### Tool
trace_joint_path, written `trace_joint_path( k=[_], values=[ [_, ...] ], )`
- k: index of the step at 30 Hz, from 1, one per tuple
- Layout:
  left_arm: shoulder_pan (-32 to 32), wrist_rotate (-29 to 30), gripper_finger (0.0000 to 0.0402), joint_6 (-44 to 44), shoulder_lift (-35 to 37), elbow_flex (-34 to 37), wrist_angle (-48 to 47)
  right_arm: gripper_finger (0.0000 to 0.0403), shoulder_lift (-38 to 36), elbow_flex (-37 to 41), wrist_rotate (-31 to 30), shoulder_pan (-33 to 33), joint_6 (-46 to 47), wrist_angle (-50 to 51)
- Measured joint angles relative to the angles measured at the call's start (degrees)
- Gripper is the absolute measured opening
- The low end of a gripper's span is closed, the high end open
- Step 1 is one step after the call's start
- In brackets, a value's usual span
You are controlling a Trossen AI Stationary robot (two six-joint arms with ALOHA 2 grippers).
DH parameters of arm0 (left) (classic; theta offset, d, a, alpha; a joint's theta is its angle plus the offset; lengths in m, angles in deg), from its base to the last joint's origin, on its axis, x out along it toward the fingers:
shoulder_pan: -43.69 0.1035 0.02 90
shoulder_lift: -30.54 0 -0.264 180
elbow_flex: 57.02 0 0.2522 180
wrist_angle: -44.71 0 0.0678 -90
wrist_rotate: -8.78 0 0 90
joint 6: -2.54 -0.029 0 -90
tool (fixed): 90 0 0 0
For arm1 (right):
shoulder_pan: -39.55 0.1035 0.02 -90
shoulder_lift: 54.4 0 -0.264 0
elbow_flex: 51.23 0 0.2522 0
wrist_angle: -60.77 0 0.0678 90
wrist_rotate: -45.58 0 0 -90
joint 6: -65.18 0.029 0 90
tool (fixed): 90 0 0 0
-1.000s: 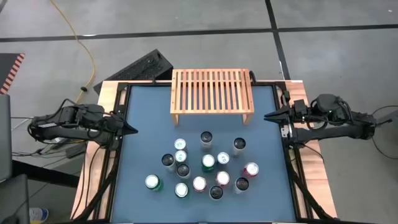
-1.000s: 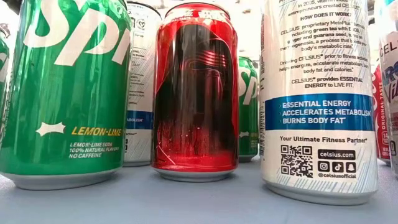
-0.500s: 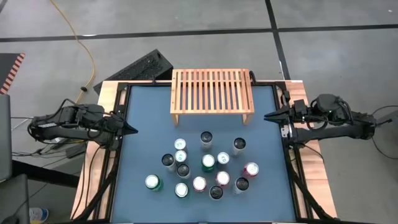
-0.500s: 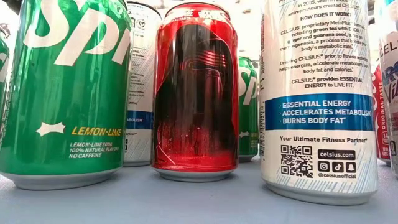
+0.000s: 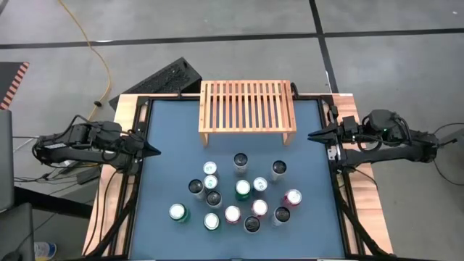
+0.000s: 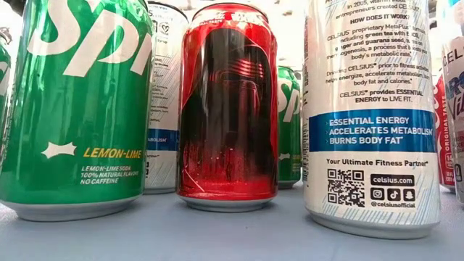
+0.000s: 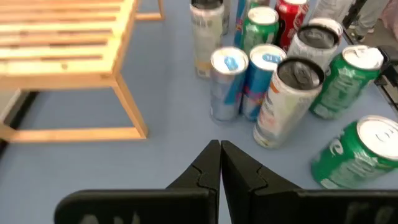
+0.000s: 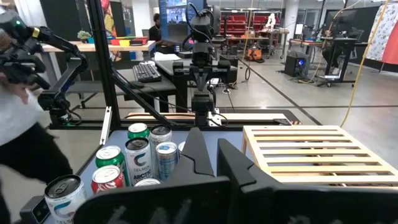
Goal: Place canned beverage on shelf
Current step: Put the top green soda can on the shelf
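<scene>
The shelf (image 5: 246, 105), a low light-wood rack with a slatted top, stands on its short legs at the table's far middle, with nothing on it. Several upright cans (image 5: 235, 196) cluster on the blue mat nearer the front. The low view shows a green can (image 6: 72, 109), a red can (image 6: 228, 109) and a white can (image 6: 370, 109) up close. My left gripper (image 5: 154, 151) hovers shut at the table's left edge, pointing inward, with the shelf (image 7: 62, 43) and cans (image 7: 292, 93) ahead of it (image 7: 220, 149). My right gripper (image 5: 313, 136) hovers shut at the right edge (image 8: 211, 146).
A large black box-like object and a yellow cable (image 5: 101, 65) lie on the floor beyond the table's far left corner. A person (image 8: 15, 106) stands beyond the table in the right wrist view. Bare mat (image 5: 174, 138) lies between the left gripper and the shelf.
</scene>
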Motion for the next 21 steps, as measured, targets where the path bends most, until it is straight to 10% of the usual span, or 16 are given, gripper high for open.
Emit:
trace_joint_path(
  k=[21],
  values=[
    [0.00, 9.81, 0.0000, -2.45, 0.00, 0.00, 11.64, 0.0000, 0.00, 0.00, -0.28, -0.22, -4.23, -0.01]
  ],
)
